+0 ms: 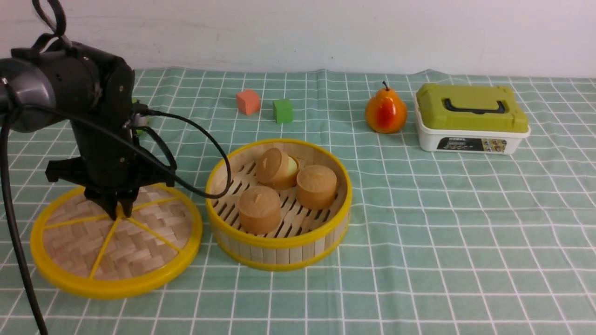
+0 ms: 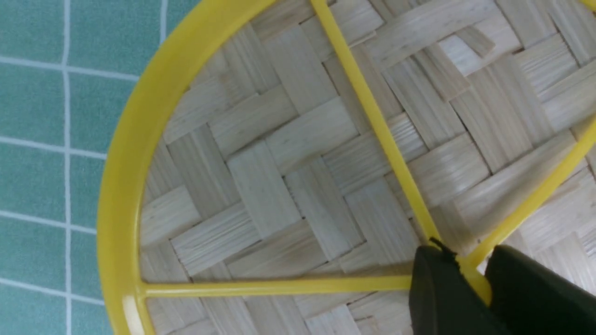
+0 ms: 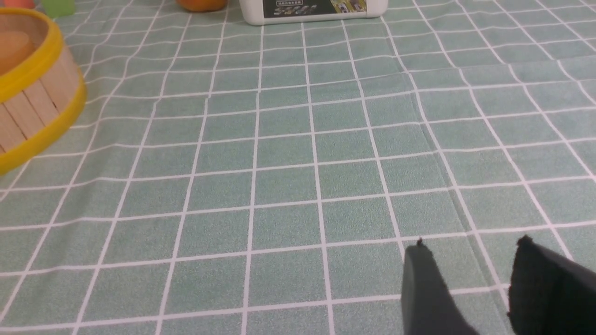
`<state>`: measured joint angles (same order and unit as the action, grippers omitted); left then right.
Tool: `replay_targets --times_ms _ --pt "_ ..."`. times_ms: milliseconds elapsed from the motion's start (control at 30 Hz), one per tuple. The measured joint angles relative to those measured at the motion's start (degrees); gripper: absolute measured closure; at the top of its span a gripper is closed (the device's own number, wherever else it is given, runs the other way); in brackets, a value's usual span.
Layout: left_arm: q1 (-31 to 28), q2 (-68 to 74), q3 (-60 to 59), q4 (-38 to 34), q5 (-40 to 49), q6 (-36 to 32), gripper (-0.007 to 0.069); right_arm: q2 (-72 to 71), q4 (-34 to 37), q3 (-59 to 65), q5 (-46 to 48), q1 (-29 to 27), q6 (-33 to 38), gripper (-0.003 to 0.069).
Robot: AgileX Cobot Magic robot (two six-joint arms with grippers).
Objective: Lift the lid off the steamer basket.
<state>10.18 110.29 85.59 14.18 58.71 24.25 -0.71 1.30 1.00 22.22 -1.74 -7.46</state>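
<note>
Front: lid (image 1: 139,251) beside steamer basket (image 1: 279,254) | wrist close-up: left pincer (image 2: 468,255) pinching knob (image 2: 479,284)

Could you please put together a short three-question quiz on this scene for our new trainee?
1. True or false: the round woven bamboo lid with the yellow rim sits on top of the slatted bamboo steamer basket.
2. How many brown round cakes lie in the basket? A two, B three, C five.
3. Fill in: the left claw grips the lid's centre ____, while the right claw is open and holds nothing.
Key: 1 false, the lid hangs just above the green checked tablecloth beside the basket; 2 B; 3 knob.
</note>
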Motion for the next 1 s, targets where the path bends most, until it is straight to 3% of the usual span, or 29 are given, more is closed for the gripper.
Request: replay_targets --times_ms 167,367,533,667,1000 --pt "0.00 0.49 0.49 0.58 1.16 2.34 0.0473 0.00 0.00 0.00 0.00 0.00 0.00 0.0418" --pt "0.00 0.49 7.51 2.89 9.64 2.29 0.0357 0.00 0.00 0.00 0.00 0.00 0.00 0.0418" --pt "0.00 -0.33 11.67 2.68 10.76 1.15 0.0345 0.00 0.00 0.00 0.00 0.00 0.00 0.0418" --pt "0.00 -3.28 11.86 -0.21 11.33 -1.25 0.0384 0.00 0.00 0.00 0.00 0.00 0.00 0.0418" --pt "0.11 -21.09 5.36 -7.20 12.08 -6.53 0.0583 0.00 0.00 0.00 0.00 0.00 0.00 0.0418"
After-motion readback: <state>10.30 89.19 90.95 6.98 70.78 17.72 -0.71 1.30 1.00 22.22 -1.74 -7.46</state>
